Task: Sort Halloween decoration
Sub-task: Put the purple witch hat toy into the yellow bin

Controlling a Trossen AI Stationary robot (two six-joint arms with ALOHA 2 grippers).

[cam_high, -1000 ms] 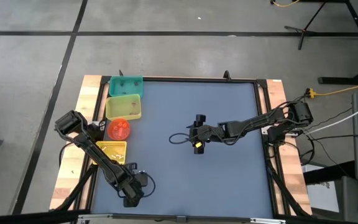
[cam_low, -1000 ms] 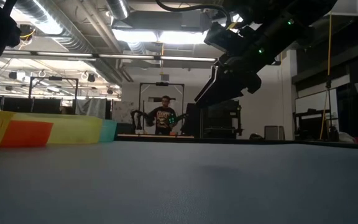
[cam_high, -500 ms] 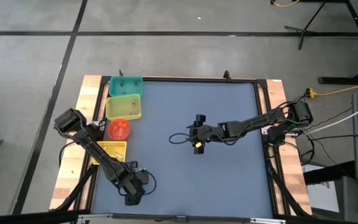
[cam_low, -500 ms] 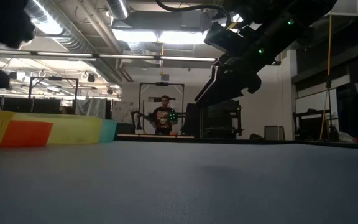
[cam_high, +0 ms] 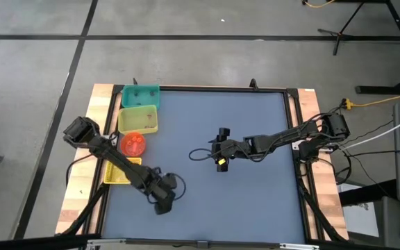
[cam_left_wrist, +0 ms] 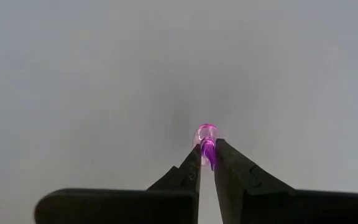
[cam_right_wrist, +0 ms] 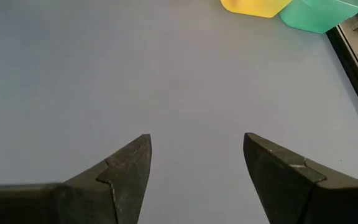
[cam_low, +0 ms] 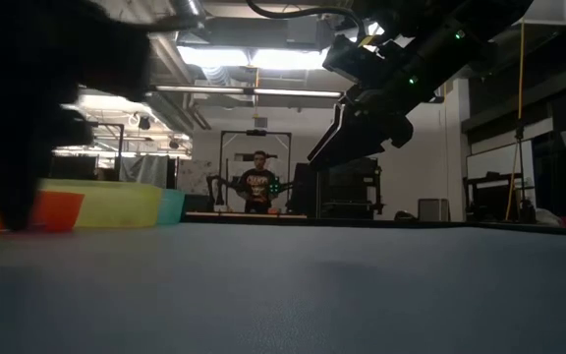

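My left gripper hovers over the near-left part of the blue mat and is shut on a tiny translucent purple trinket. In the low view its arm is only a dark blur at the left. My right gripper waits above the middle of the mat, open, with nothing between its fingers. In the low view it hangs well above the mat. No other loose trinkets show on the mat. Small pieces lie inside the bins. My left gripper pinches the purple trinket between its two fingertips. A rounded end sticks out beyond the tips. A soft shadow lies on the mat ahead of it, and the trinket looks lifted clear.
Along the mat's left edge stand a teal bin, a yellow bin, a round red bin and a yellow basket. Wooden table rails frame the mat. A person stands far behind the table.
My left gripper has moved from the near-left corner toward the table's right and slightly toward the far edge, staying shut. Its arm now fills the left of the low view and covers part of the bins. My right arm has kept still.
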